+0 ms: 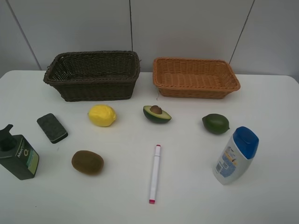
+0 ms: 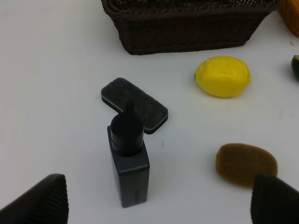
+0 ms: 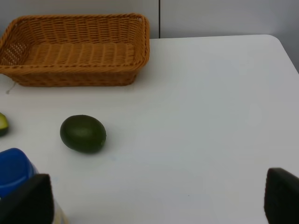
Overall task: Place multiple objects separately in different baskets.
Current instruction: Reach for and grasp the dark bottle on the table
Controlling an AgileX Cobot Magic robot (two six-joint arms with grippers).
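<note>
Two baskets stand empty at the back of the table, dark brown and orange-tan. In front lie a lemon, halved avocado, green round fruit, dark block, kiwi and pink-tipped marker. The pump bottle and blue-capped bottle stand upright. No gripper shows in the high view. My left gripper is open and empty, near the pump bottle, block and kiwi. My right gripper is open and empty, near the green fruit.
The white table runs back to a grey panelled wall. In the right wrist view the table's right corner lies to the right of the orange-tan basket. The lemon rests before the dark basket.
</note>
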